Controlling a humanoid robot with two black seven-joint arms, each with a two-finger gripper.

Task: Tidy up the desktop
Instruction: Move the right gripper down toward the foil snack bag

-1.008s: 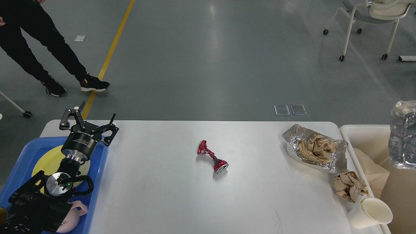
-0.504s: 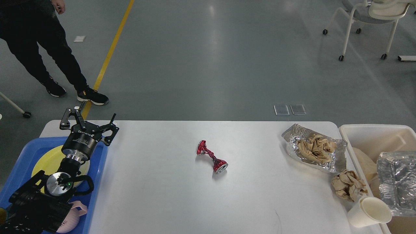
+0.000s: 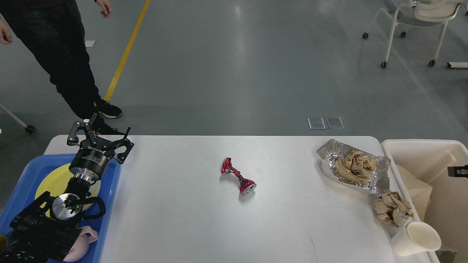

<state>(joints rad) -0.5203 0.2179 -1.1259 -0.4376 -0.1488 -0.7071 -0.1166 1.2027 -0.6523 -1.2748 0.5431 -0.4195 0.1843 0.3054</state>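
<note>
The white desktop (image 3: 182, 219) carries a crushed red can (image 3: 238, 176) at its middle. Toward the right lie a foil tray (image 3: 380, 179) with crumpled brown paper (image 3: 353, 166) in it, a second brown paper wad (image 3: 393, 209) and a white paper cup (image 3: 416, 239) on its side. My left gripper (image 3: 100, 136) is open and empty, held above the far edge of the blue tray (image 3: 109, 204). Only a small black tip of my right gripper (image 3: 459, 171) shows at the right edge, over the cream bin (image 3: 413, 146).
The blue tray at the left holds a yellow plate (image 3: 49, 182) and a pink item (image 3: 82, 244). The cream bin holds brown paper (image 3: 415, 190). A person in black (image 3: 62, 54) stands past the table's far left corner. A wheeled chair (image 3: 416, 25) stands far right.
The crumpled silvery piece held over the bin at the right dropped down into it and is now mostly out of sight. The person stepped closer. My left arm has not moved.
</note>
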